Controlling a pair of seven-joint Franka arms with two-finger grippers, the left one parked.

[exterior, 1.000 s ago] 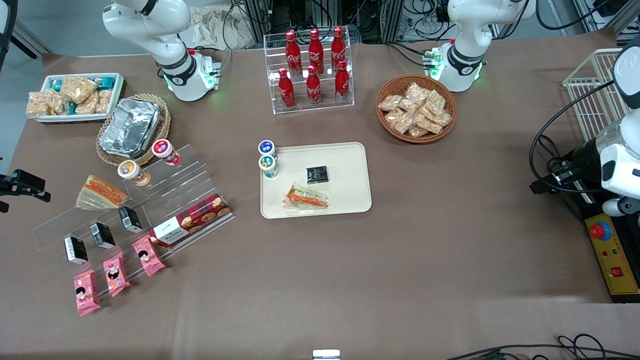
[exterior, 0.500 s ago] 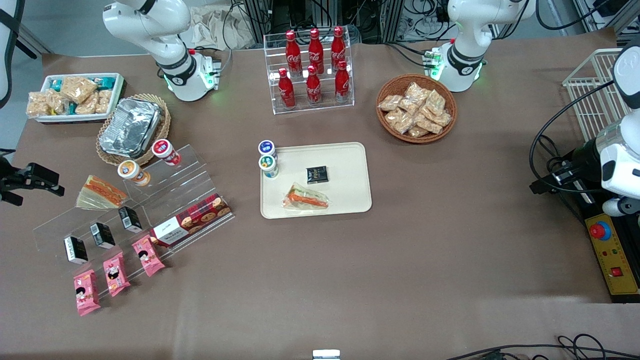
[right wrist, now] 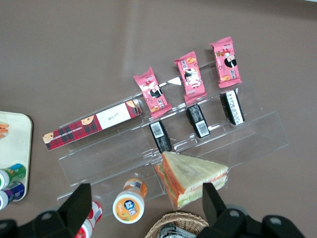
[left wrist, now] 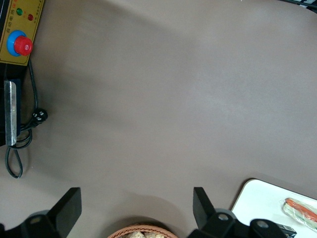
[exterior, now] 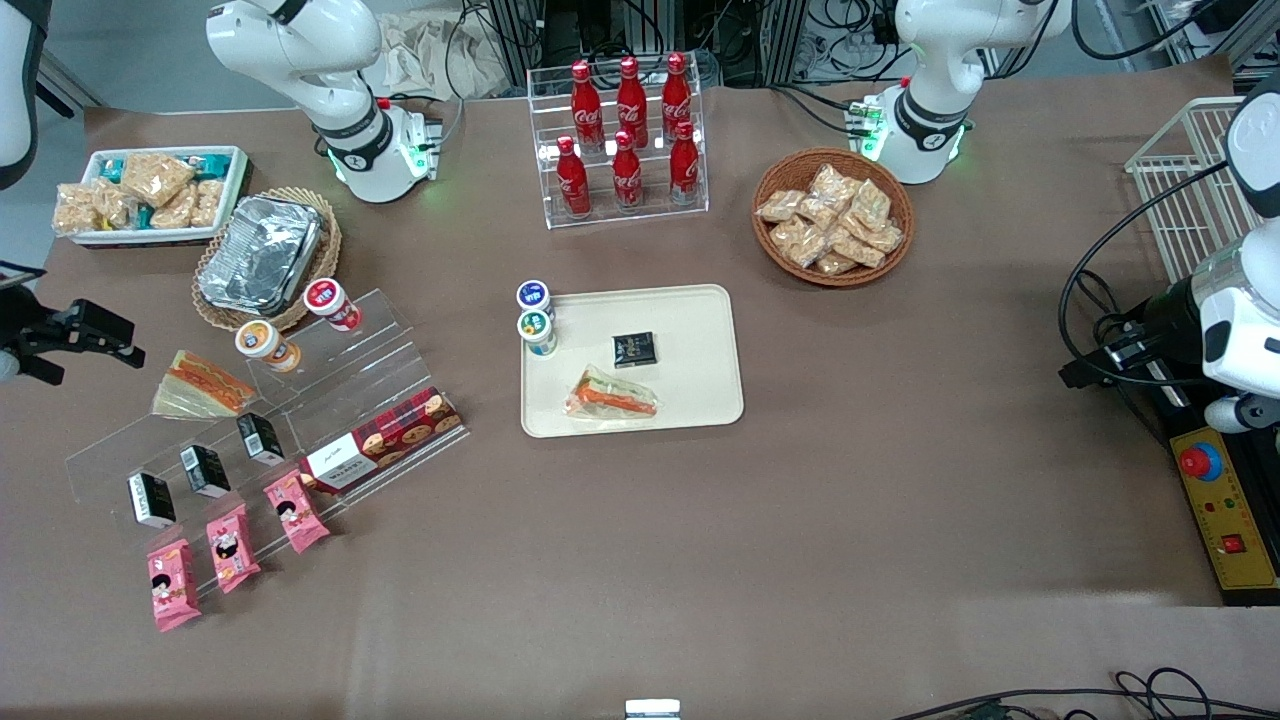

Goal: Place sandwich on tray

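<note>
The sandwich [exterior: 612, 395] lies on the tray [exterior: 700, 385] mid-tabletop [exterior: 800, 520], nearer the front camera than a small packet [exterior: 633, 349]; two cups [exterior: 537, 332] stand at the tray's edge toward the working arm's end; the gripper [exterior: 128, 344] hangs high at that end, fingers [right wrist: 79, 204] spread, above a second sandwich [right wrist: 194, 179] on the acrylic stand [exterior: 330, 385].

right arm: raised at its own end of the table | gripper [exterior: 85, 335]: held high, facing down | jaws: spread wide, holding nothing
</note>
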